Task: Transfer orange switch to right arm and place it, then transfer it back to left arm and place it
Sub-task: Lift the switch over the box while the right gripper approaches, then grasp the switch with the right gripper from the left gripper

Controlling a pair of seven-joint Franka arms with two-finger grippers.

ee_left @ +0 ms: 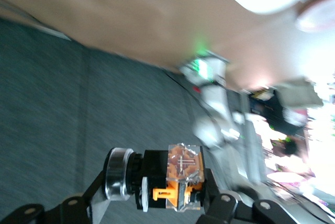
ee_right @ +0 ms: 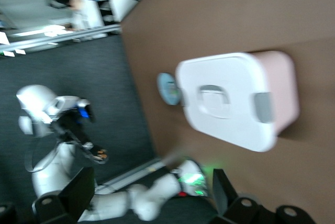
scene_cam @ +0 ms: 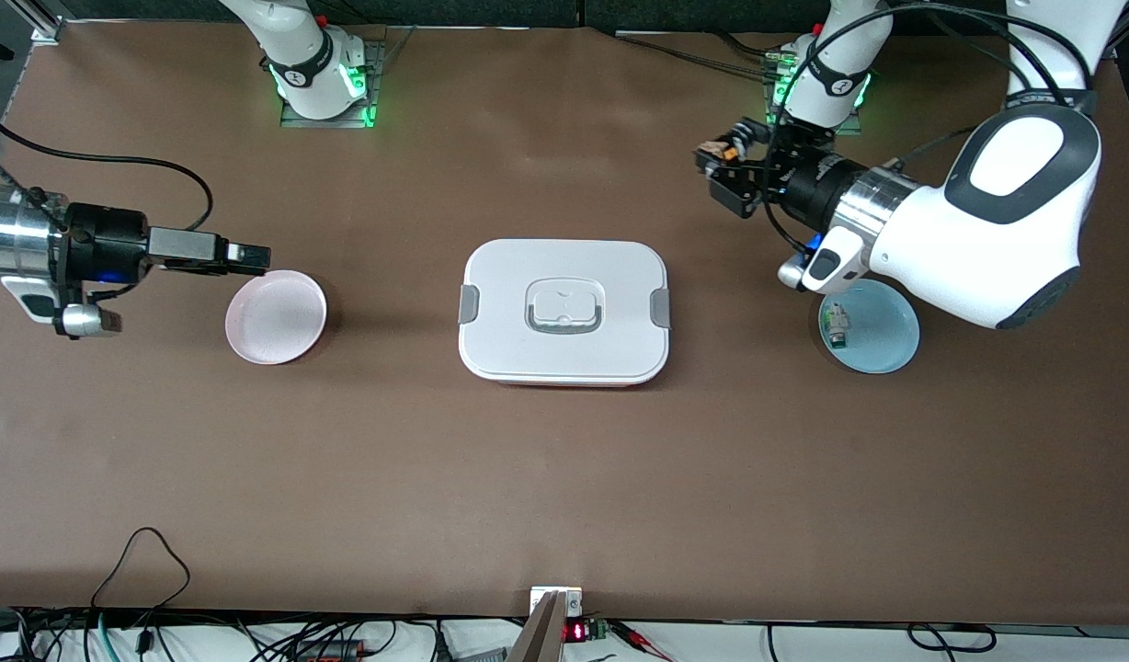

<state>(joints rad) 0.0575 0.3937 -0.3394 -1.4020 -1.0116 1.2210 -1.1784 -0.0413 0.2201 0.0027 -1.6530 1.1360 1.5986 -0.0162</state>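
Observation:
My left gripper (scene_cam: 717,172) is shut on the orange switch (scene_cam: 719,151), a small black block with orange parts, and holds it in the air over bare table near the left arm's base. Up close, the orange switch (ee_left: 175,178) sits clamped between the two black fingers of that left gripper (ee_left: 170,195). The white lidded box (scene_cam: 564,311) lies at the table's middle, between the two grippers. My right gripper (scene_cam: 250,258) hangs open and empty over the rim of a pink plate (scene_cam: 276,318). In its own view the right gripper (ee_right: 152,195) faces the box (ee_right: 235,98).
A light blue plate (scene_cam: 882,331) lies toward the left arm's end, partly under that arm, with a small white-grey part with a green end (scene_cam: 836,324) on it. Cables run along the table's edges.

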